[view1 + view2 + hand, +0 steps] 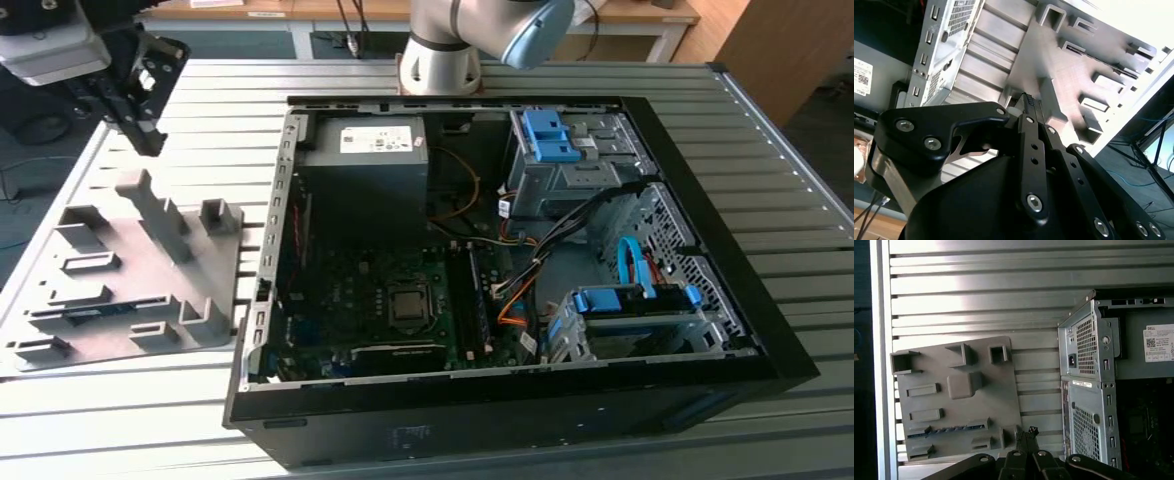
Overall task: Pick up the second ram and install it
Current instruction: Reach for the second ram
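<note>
The second ram [100,312] lies flat in a long slot of the grey slotted tray [127,290], at the exterior view's left; it is a thin blue-green stick. In the first wrist view the ram [949,430] shows its row of dark chips, near one edge of the tray [984,405]. My gripper [150,145] hangs above the far end of the tray, well apart from the ram. Its black fingers [1027,432] are pressed together with nothing between them, as in the second wrist view [1029,98].
An open computer case [454,400] lies on the slatted metal table [747,150], right of the tray, with the motherboard [387,290], cables and blue drive brackets [547,135] exposed. The case's rear panel [1089,390] stands close beside the tray. The arm's base [441,50] sits behind the case.
</note>
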